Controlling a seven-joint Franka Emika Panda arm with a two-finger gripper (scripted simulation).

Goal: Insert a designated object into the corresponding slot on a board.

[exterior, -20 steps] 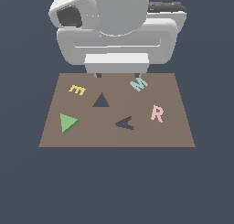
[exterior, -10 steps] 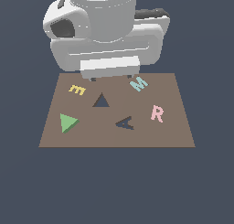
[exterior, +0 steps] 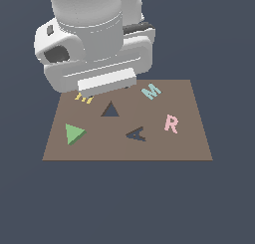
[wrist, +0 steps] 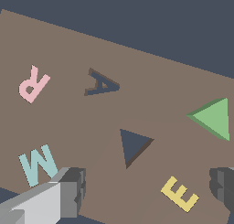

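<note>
Here, on the exterior view's left part of the brown board [exterior: 124, 148], the light-green triangle [exterior: 74, 134] is seen lying flat, untouched and well apart from the gripper [wrist: 148, 191]. Further right and toward the far edge, the yellow E [exterior: 83, 98] is partly hidden by the arm's white body. Near the board's middle the dark triangular slot [exterior: 110, 110] is found empty, and the dark A-shaped cut-out [exterior: 137, 134] is placed just beyond it, nearer the front. To the right, the teal M [exterior: 151, 91] and the pink R [exterior: 171, 123] are laid. In the wrist view the fingers [wrist: 71, 191] are held spread wide, nothing being gripped between them, above the board's edge by the E [wrist: 179, 194].
</note>
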